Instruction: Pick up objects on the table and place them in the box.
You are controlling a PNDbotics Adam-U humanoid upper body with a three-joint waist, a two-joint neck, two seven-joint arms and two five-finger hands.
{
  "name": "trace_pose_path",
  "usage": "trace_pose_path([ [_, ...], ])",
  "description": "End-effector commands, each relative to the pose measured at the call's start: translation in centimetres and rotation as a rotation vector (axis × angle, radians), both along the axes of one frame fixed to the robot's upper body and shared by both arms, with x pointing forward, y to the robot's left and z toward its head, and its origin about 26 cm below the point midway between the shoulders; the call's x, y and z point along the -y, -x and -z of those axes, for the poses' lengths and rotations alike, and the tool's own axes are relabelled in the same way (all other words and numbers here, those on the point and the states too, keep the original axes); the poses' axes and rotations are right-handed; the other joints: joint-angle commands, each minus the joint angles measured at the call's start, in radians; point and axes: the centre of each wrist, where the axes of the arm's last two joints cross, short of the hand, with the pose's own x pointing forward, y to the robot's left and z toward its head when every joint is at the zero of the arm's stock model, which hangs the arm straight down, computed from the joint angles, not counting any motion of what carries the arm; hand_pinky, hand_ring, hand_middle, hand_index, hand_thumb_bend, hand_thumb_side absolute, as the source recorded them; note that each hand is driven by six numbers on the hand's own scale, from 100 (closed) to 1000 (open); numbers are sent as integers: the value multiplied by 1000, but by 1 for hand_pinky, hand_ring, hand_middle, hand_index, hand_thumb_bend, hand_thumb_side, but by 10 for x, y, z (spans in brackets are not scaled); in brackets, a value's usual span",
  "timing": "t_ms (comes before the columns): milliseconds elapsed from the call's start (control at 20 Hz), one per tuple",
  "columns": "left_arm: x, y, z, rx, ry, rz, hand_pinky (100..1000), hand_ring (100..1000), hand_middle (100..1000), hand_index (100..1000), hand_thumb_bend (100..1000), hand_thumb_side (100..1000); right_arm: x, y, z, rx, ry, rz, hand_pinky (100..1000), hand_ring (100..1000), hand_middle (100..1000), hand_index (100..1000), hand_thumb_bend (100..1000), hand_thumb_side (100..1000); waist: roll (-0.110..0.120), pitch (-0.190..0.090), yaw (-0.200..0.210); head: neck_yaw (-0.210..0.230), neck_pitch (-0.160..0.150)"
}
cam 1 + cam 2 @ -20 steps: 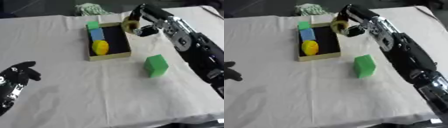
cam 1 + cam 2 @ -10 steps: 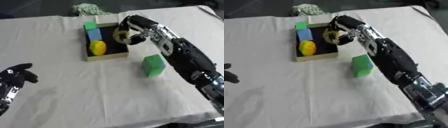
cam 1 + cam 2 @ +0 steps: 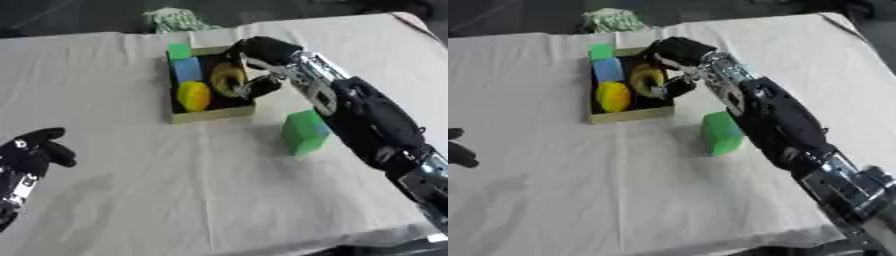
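One second on: right hand (image 3: 255,55) lowered yellow ring (image 3: 227,79) into box (image 3: 210,114), fingers opening to let it go.

The light is soft and even, and the white cloth (image 3: 175,190) looks bright all over. The top edge, past the table, is dark. A soft shadow sits under the green block (image 3: 304,131) on its left side. The inside of the box (image 3: 210,116) is dark. Everything looks a bit fuzzy, and the arm (image 3: 780,125) is blurry at the edges. Shiny glare shows on the arm's metal.
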Motion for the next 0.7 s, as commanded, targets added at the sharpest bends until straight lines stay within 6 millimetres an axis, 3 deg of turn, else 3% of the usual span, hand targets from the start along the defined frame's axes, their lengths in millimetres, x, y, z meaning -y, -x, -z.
trace_pose_path([
  [50,1,1,-8,26,4,12,831,655,613,877,100,804,-7,0,-22,55,62,-35,758,781,758,967,100,522,2,-20,-2,-3,-14],
  [200,2,1,-8,25,5,13,832,655,613,877,100,803,-11,2,-27,66,114,-54,785,831,881,1000,100,563,2,-20,-2,-4,-16],
  [350,1,1,-7,23,4,5,832,655,613,877,100,808,-11,8,-37,84,129,-77,796,842,897,1000,100,533,0,-19,-5,0,-19],
  [500,0,1,-7,21,2,-4,832,655,613,877,100,809,-6,22,-53,104,89,-126,801,844,890,997,100,455,-6,-19,-12,10,-22],
  [550,-1,1,-7,21,1,-9,832,655,612,877,100,809,-5,29,-59,103,69,-148,814,853,893,995,100,345,-9,-18,-15,15,-23],
  [600,-1,1,-7,21,0,-14,832,655,612,877,100,810,-3,37,-64,94,50,-170,823,860,893,994,100,291,-11,-18,-18,18,-24],
  [700,-2,1,-7,23,-2,-21,833,655,612,877,100,812,0,54,-73,60,14,-217,835,874,895,991,100,242,-16,-16,-23,24,-26],
])
